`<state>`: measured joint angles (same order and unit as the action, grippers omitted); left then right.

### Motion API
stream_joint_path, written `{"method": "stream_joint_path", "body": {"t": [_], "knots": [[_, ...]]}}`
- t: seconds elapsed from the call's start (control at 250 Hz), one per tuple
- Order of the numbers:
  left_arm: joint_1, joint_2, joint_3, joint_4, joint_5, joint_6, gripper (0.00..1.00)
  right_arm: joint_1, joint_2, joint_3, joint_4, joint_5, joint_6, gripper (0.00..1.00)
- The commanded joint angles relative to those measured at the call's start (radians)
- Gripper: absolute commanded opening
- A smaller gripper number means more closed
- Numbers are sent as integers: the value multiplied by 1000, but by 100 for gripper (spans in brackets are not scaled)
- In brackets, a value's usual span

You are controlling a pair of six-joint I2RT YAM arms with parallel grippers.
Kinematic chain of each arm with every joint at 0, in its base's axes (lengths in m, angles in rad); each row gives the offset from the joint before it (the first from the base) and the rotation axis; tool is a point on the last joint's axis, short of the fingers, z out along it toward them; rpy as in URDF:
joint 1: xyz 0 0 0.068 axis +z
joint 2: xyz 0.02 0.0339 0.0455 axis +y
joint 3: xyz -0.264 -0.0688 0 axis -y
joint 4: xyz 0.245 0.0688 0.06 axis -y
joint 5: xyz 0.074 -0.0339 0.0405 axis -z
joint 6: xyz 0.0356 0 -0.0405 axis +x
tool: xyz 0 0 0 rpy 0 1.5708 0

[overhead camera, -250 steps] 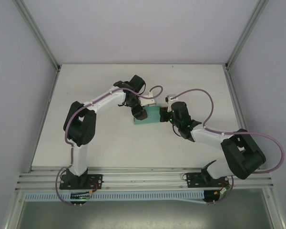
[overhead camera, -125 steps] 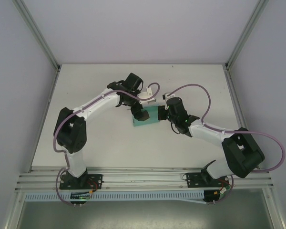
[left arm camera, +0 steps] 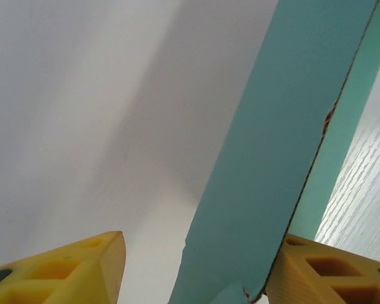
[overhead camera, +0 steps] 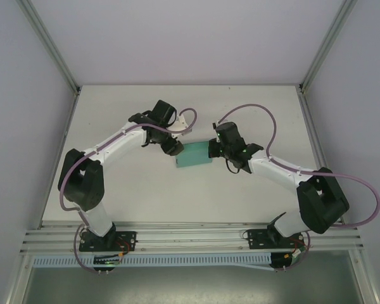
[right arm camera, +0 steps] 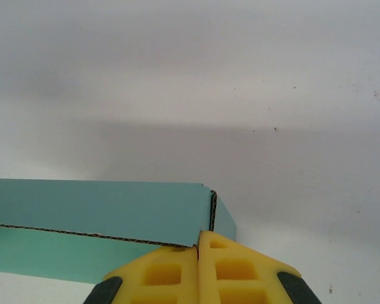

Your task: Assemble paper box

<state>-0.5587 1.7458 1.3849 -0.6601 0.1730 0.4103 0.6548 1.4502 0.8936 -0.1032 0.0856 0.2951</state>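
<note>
The paper box lies near the middle of the white table, a small teal-green shape set between the two arms' ends and turned slightly, its left end nearer the arm bases than its right. In the left wrist view the paper box shows as a tall teal panel with a raw brown cut edge along its right side and a paler teal face beyond that edge. In the right wrist view the paper box shows a low wall standing over a floor panel, with a folded corner at its right end. The left gripper sits at the box's left end. From its own camera the left gripper has its yellow fingers spread well apart. The teal panel rises between them close against the right-hand finger, with a clear gap to the other, so nothing is clamped. The right gripper is at the box's right end. In its wrist view the right gripper has its yellow fingers pressed together, and the wall's cut edge runs into the seam between the tips at the corner, so it appears to pinch the card there. Purple cables loop above both wrists, and aluminium rails cross the near edge of the table where the arm bases are bolted.
</note>
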Motion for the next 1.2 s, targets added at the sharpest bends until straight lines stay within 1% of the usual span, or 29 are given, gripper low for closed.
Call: {"method": "stream_joint_path", "body": {"t": [0.0, 0.152, 0.232, 0.292, 0.392, 0.452, 0.684, 0.911, 0.955, 1.003, 1.031, 1.107, 1.199], "knots": [[-4, -5, -1, -18, -19, -7, 51, 8, 32, 31, -130, -26, 12, 0], [-4, -19, -5, -11, -51, -11, 46, 8, 44, 74, -179, -21, 3, 0], [-3, -32, -23, 4, -45, -6, 46, 6, 51, 94, -206, -24, -3, 0], [-3, -59, -38, 8, -53, -1, 46, 6, 52, 107, -227, -31, -7, 0], [0, -59, -52, 4, -77, 2, 47, 6, 53, 138, -261, -36, -10, 0], [3, -50, -56, -9, -89, -2, 44, 5, 56, 164, -293, -44, -19, 0], [5, -60, -41, -15, -34, -28, 44, 5, 84, 233, -367, -66, -26, 0], [5, -103, -57, -17, -42, -64, 46, 5, 124, 243, -367, -71, -6, 0], [4, -115, -69, -12, -47, -66, 45, 5, 131, 247, -371, -68, -5, 0], [6, -126, -76, -13, -48, -81, 37, 5, 136, 253, -377, -64, -5, 0], [5, -134, -88, -10, -44, -87, 35, 5, 139, 257, -380, -61, -4, 0], [5, -155, -112, -20, -36, -103, 33, 5, 141, 259, -382, -61, -4, 0], [6, -179, -144, 2, -88, -102, 33, 6, 144, 260, -378, -73, -5, 0]]}}
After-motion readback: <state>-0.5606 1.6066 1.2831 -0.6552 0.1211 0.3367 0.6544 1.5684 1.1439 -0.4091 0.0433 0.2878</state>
